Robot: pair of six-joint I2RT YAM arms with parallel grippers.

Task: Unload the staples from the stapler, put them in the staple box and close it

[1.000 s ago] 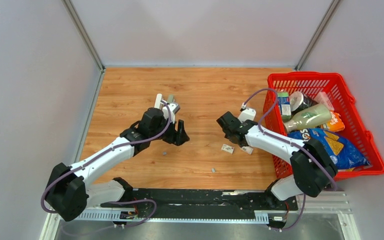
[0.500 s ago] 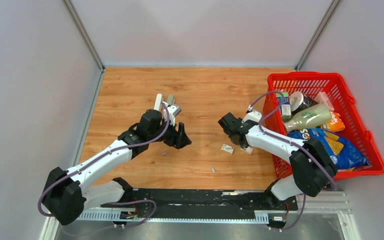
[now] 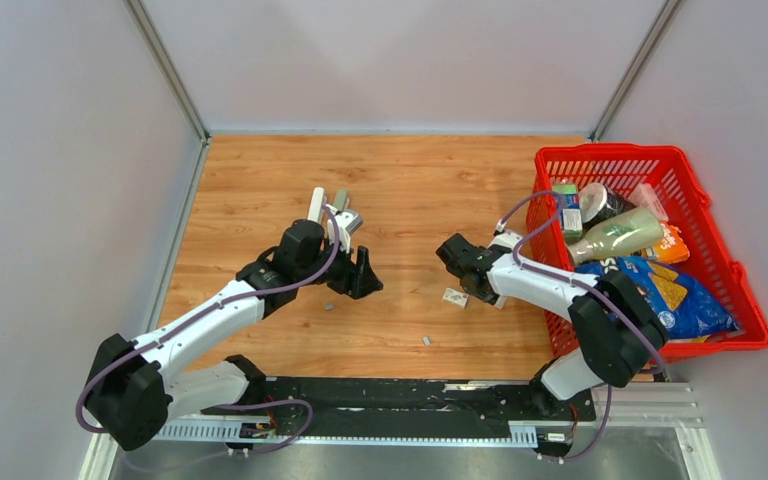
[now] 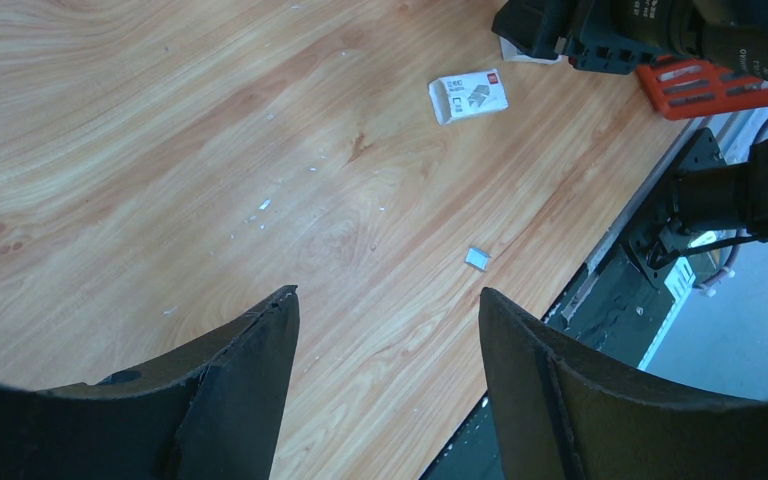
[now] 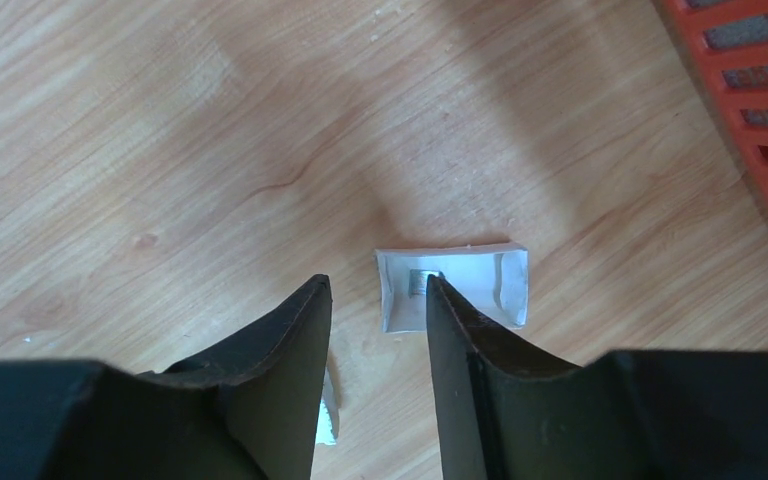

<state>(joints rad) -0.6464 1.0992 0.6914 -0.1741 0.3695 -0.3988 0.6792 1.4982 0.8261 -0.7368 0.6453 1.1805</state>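
Stretched forward and inward on the left, with the left hand [image 3: 360, 272] tipped downward, jaws spread wide and empty. On the right, bent inward, with the right hand [image 3: 457, 255] pointing down, jaws parted more narrowly, gripping nothing.

Bright, even overhead light in all views. Broad soft shadow on table [image 5: 110, 150] just ahead of right gripper [image 5: 377, 287], running up and left. Left gripper [image 4: 388, 297] fingers near-black, little surface detail. Pale sheen on wood far ahead-left of it. Wood grain sharp; no motion blur.
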